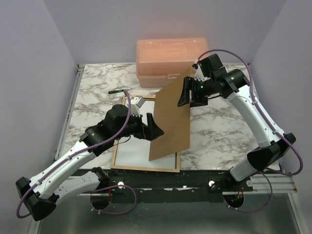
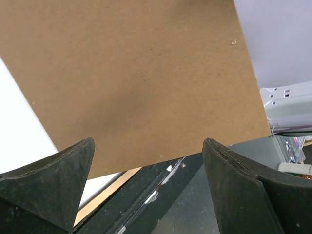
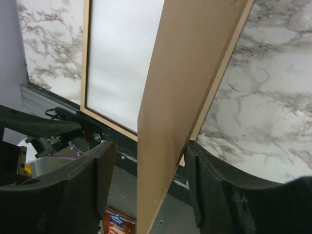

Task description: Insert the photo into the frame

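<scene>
- Left jaws: wide open, empty; brown board [image 1: 170, 117] just ahead.
- Right jaws: parted, loosely straddling the tilted board's edge.
- Frame [image 1: 146, 169]: flat on surface [image 1: 219, 126], below left jaws.
- Photo [image 1: 130, 153]: inside frame, white side up.

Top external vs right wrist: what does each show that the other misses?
Only top external: the orange box, a pen, the brown panel's whole tilted face. Only right wrist: the panel's edge standing inside the open right hand, a gap on one side. Both: panel, wood frame flat on the marble table.
</scene>
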Tool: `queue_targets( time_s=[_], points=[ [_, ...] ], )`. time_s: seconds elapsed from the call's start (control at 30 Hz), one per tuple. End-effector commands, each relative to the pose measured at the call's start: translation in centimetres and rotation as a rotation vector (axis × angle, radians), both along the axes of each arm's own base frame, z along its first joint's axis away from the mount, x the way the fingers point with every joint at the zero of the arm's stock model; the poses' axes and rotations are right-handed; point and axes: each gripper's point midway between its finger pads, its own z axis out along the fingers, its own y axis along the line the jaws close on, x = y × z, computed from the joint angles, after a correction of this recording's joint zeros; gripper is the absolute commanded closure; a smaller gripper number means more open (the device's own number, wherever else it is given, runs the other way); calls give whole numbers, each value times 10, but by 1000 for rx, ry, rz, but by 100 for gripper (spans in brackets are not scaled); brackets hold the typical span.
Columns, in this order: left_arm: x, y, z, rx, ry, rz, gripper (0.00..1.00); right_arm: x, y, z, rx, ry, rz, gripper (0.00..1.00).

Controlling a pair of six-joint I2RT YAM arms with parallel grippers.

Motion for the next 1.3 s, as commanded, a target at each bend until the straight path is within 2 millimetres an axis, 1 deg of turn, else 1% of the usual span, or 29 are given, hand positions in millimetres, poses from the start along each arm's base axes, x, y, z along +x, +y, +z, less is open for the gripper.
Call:
queue_targets(
  time_s=[0.0,0.1,0.17,0.33,0.5,0.57,0.63,0.77,0.87,0.93,1.03,1.23,1.27],
  points=[
    [8,-2,10,-4,-1,43,5,14,35,6,150,-22,61,34],
    [10,-2,16,-10,-4,46,4,20,47,10,205,-30,70,33],
    [9,-3,22,-20,-6,37,2,24,54,17,240,-43,77,33],
    [7,2,42,-35,0,47,1,31,72,44,353,-73,106,30],
    [8,16,56,-82,22,112,1,28,95,65,518,-61,160,30],
    [9,24,58,-99,39,145,1,24,104,73,584,-56,193,30],
    [12,34,59,-118,59,189,2,20,112,76,634,-44,219,30],
    [15,49,61,-192,103,258,1,15,130,73,709,-20,247,30],
    [18,58,62,-262,113,290,2,12,144,66,739,0,264,30],
    [21,64,58,-277,126,313,2,8,152,65,764,15,285,30],
    [23,68,56,-287,146,311,2,3,161,64,811,37,306,30],
    [28,72,62,-274,121,279,1,-7,175,71,915,69,367,29],
    [29,73,63,-271,120,275,1,-8,177,69,928,81,373,29]
  ],
)
